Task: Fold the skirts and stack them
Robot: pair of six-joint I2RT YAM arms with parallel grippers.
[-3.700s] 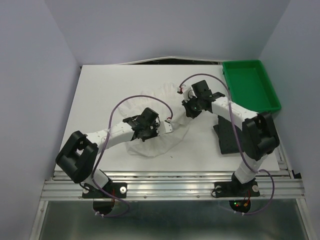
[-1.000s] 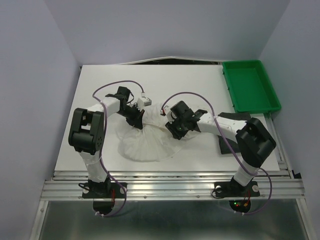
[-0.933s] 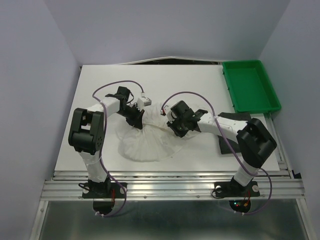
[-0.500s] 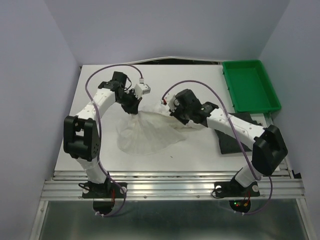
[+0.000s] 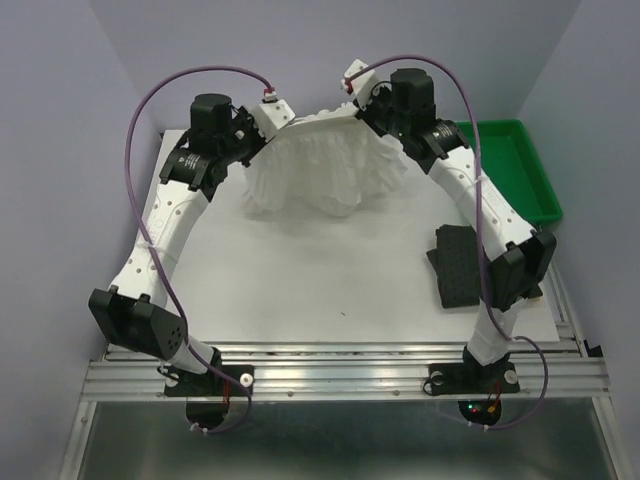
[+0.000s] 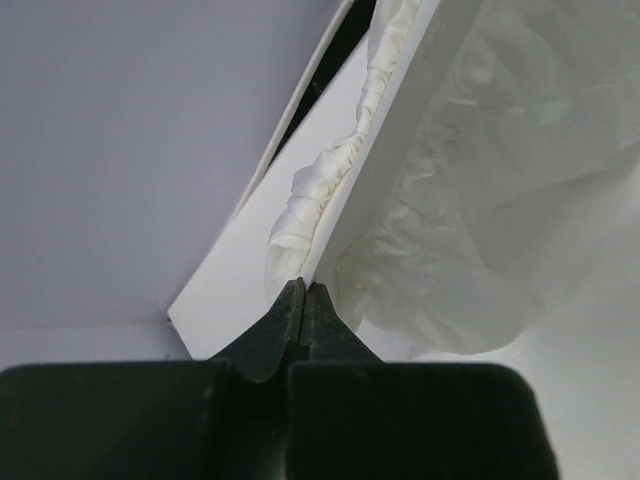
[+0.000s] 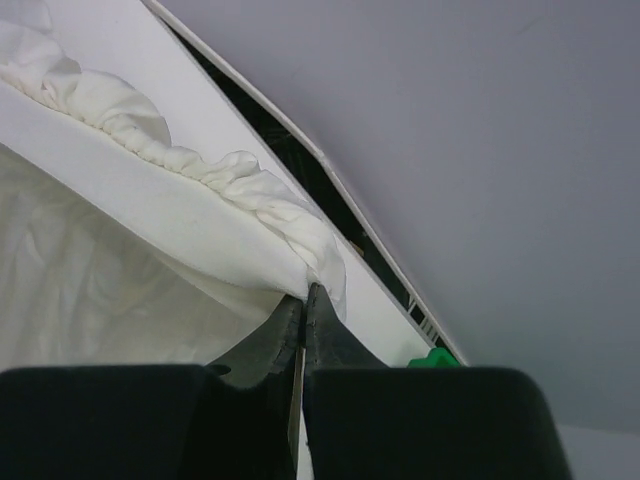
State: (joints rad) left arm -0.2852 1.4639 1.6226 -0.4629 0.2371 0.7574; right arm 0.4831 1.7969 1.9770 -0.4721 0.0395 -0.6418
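Observation:
The white crinkly skirt (image 5: 325, 170) hangs above the far part of the table, its gathered waistband stretched between both grippers. My left gripper (image 5: 264, 133) is shut on the waistband's left end, its closed tips (image 6: 303, 290) pinching the cloth (image 6: 470, 200) in the left wrist view. My right gripper (image 5: 366, 108) is shut on the right end, and the right wrist view has its tips (image 7: 305, 295) clamped on the ruffled edge (image 7: 240, 195). The dark charcoal skirt (image 5: 458, 265) lies folded on the table at the right.
A green tray (image 5: 548, 195) stands at the back right, partly behind the right arm. The white table (image 5: 300, 280) has walls close on both sides and a dark gap along its back edge (image 7: 300, 150).
Both arms rose and swung toward the back, lifting the white skirt off the table and spreading it. The right gripper shut on the waistband within the last second.

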